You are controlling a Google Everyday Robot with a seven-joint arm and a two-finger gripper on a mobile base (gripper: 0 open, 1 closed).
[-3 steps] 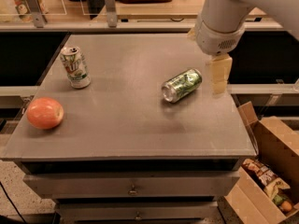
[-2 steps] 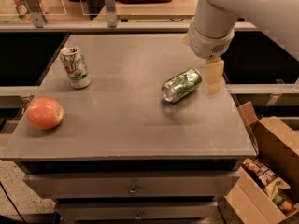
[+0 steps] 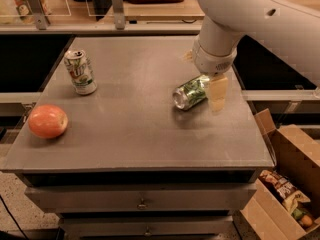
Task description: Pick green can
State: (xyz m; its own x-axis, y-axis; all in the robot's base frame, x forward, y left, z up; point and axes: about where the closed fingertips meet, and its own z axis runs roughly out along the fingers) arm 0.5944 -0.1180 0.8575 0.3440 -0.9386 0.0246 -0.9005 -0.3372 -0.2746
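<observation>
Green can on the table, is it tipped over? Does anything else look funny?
Yes. The green can lies on its side on the table, while the white can stands upright. Nothing looks spilled. The robot's tool is right beside the green can's right end.

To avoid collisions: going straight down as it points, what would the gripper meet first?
The gripper, beside the green can, would probably meet the table first; depth unclear, it might graze the can.

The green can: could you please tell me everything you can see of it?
The green can is dark green with pale mottling and a silver end, seemingly metal. It lies on its side on the table, right of middle, silver end toward the near-left. The pincer hangs at its far-right end; contact unclear.
</observation>
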